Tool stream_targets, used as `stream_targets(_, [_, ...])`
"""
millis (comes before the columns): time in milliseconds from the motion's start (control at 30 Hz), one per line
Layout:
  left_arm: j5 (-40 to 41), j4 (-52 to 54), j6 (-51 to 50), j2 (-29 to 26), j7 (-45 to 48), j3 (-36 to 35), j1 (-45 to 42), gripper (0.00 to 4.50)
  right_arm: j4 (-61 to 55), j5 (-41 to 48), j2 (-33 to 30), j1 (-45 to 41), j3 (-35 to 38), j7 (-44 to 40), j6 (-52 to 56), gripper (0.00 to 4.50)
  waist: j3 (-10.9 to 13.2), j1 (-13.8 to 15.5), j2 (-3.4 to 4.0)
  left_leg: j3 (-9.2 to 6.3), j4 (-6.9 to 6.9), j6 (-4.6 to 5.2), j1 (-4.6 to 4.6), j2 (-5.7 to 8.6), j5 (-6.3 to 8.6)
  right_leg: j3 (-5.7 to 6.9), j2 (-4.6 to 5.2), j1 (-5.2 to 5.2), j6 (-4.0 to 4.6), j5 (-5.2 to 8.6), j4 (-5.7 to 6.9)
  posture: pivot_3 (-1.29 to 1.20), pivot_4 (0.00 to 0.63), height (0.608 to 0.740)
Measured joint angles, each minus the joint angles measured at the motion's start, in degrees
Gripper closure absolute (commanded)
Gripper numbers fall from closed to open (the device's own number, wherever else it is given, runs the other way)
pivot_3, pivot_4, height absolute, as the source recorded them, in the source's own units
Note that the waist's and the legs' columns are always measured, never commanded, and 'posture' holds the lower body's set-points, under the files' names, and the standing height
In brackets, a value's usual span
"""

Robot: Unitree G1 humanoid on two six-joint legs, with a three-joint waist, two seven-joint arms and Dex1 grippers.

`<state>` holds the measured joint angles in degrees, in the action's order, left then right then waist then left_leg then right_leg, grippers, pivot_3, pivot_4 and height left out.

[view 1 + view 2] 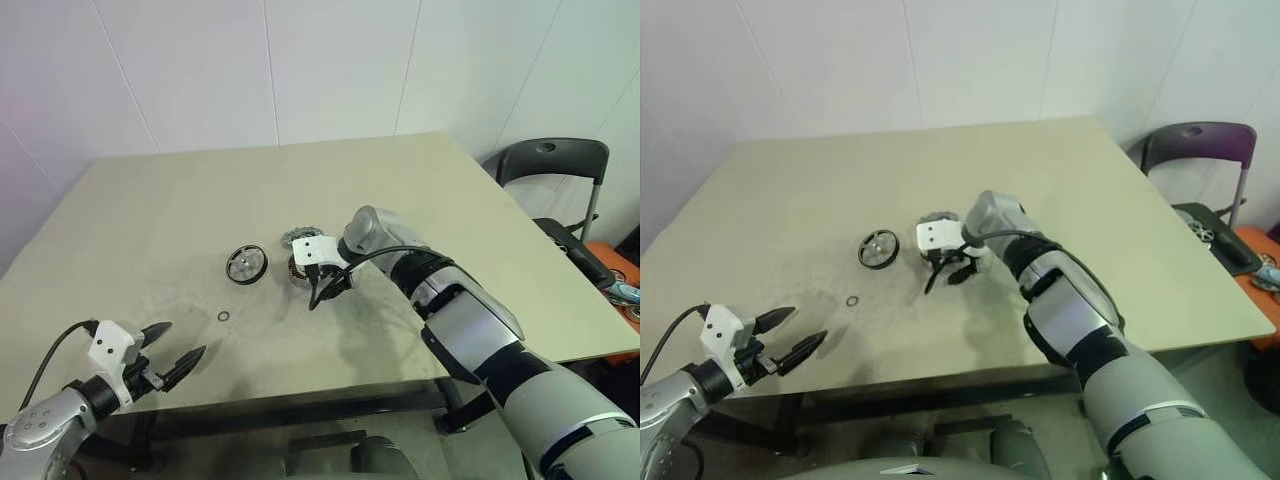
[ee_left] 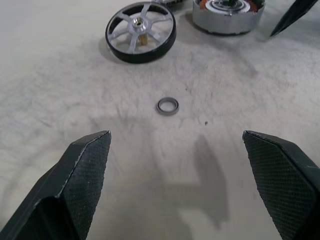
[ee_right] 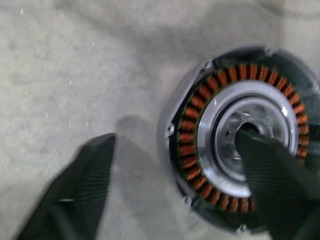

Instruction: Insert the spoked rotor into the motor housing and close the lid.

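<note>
While the right gripper [image 1: 325, 288] points steeply down over the motor housing [image 3: 240, 150], its jaws are apart with nothing held: in the right wrist view one finger [image 3: 272, 172] sits over the silver hub and the other finger [image 3: 75, 192] is out over bare table beside the housing's rim, so they kinda straddle one side of the copper ring. Can't tell if either actually touches it, though. The housing lies flat on the beige table [image 1: 150, 220] near its middle, and the lid [image 1: 298, 235] peeks out just behind it, mostly hidden by the wrist. The spoked rotor [image 1: 246, 264] lies flat just to the housing's left, apart from it. A tiny ring [image 1: 223, 317] sits nearer the front edge. Over by the front-left corner, the left gripper [image 1: 170, 352] hovers with jaws wide apart and empty, aimed at the ring and rotor.
</note>
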<state>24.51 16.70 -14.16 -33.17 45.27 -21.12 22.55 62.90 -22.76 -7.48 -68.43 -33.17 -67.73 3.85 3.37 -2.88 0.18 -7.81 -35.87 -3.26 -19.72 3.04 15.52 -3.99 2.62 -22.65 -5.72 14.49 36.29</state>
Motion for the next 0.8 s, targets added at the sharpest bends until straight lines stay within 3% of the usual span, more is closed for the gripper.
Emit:
stream_targets(100, [0.0,0.0,-0.2,0.0,-0.3,0.2,-0.4,0.0,0.0,-0.1,0.4,-0.5,0.5,-0.1,0.4,2.53,0.0,-0.1,-0.01,-0.01,0.02,0.0,0.0,0.0,0.0,0.0,0.0,-0.01,-0.01,0.0,0.0,0.0,0.0,0.74])
stream_targets(400, [-0.1,0.0,-0.2,0.4,-0.5,2.1,-1.2,0.0,0.1,0.6,1.5,-1.0,2.6,-1.7,4.9,2.59,0.0,-1.2,-0.02,-0.14,0.05,0.0,0.14,0.0,0.0,0.0,0.0,0.08,0.01,0.02,0.07,0.0,0.0,0.74])
stream_targets(500, [-0.1,0.0,-0.2,0.4,-0.6,2.2,-1.0,0.0,-3.1,1.4,0.6,-0.4,2.9,-5.7,8.6,2.59,0.0,-1.1,-0.02,-0.15,0.07,0.0,0.05,0.0,0.0,0.0,0.02,0.01,-0.01,0.03,0.05,0.0,0.0,0.74])
stream_targets(667, [-0.2,0.0,-0.2,0.6,-0.6,2.5,-0.9,0.0,-19.1,3.6,-4.3,5.9,2.9,-14.8,17.0,2.61,0.0,-1.0,-0.02,-0.16,0.04,0.0,-0.11,0.02,0.0,0.03,0.07,-0.09,-0.12,0.01,0.01,0.0,0.0,0.74])
stream_targets(800, [-0.3,-0.1,-0.2,0.6,-0.5,3.3,-1.1,0.0,-31.8,4.0,-7.5,10.7,2.1,-17.6,24.1,2.61,0.0,-1.0,-0.02,-0.17,-0.1,-0.01,-0.46,0.02,0.0,0.07,0.06,-0.42,-0.18,-0.04,0.12,0.0,0.0,0.74])
